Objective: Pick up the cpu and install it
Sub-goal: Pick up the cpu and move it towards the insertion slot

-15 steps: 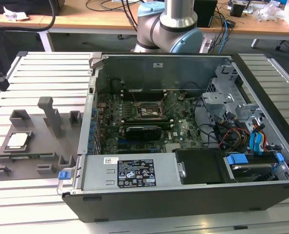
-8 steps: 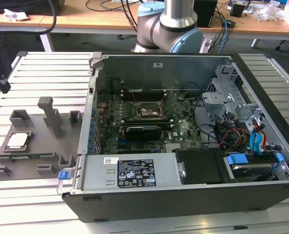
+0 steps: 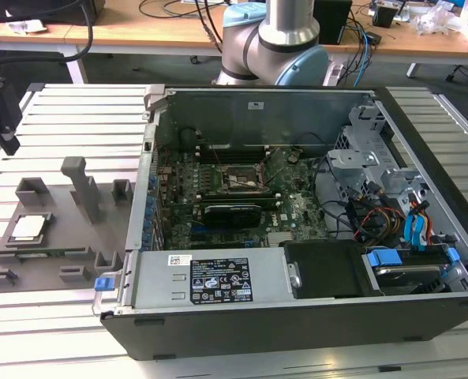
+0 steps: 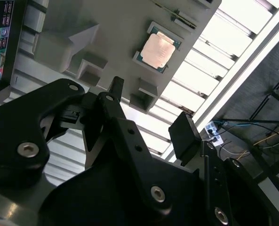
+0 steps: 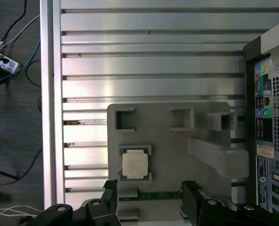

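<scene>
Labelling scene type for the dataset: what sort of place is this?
Probably a robotics lab bench set up for PC assembly. An open desktop computer case sits on a slotted aluminium table, a grey fixture plate holds the cpu, and a wooden desk stands behind the robot arm.

The cpu is a small flat square chip with a pale silvery metal top and a thin darker rim. It lies flat, top up, in a shallow recess of the grey fixture plate — at the exterior view's left, apart from the open computer case.
</scene>
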Controlling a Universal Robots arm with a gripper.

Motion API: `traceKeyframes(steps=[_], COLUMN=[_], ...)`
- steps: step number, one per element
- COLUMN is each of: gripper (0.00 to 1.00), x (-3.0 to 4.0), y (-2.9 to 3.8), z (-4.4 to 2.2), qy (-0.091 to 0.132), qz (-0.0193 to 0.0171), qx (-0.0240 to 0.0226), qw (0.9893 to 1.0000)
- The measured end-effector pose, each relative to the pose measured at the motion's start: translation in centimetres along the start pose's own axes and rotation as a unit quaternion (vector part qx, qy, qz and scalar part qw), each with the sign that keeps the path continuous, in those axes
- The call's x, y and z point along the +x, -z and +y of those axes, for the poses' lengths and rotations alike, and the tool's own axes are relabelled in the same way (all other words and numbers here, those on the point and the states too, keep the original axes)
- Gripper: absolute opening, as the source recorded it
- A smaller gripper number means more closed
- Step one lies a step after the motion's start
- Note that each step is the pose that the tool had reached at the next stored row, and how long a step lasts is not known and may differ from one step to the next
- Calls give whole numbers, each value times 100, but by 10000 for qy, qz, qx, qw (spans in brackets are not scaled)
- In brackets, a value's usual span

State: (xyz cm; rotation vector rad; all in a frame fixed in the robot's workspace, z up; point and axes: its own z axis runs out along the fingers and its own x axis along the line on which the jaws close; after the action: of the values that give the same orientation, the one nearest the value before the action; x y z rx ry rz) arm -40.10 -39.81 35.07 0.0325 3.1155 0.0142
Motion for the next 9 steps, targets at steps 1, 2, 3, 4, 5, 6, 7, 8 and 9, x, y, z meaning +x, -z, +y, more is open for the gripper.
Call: traceKeyframes(steps=[1,2,3,4,5,6,7,8,9], gripper=[66,66,66,66,66,66,66,66,66], x=[0,0,1,1,2,2,2,3,3], y=[-8,-18,-28,-59,-65,-78,-91,-101,-107], z=[0,0,0,-1,-1,-1,-1,-1,-1], qy=[0,0,0,0,0,0,0,0,0], qz=[0,0,0,0,0,0,0,0,0], qx=[0,0,0,0,0,0,0,0,0], qw=[10000,10000,10000,10000,10000,10000,10000,10000,10000])
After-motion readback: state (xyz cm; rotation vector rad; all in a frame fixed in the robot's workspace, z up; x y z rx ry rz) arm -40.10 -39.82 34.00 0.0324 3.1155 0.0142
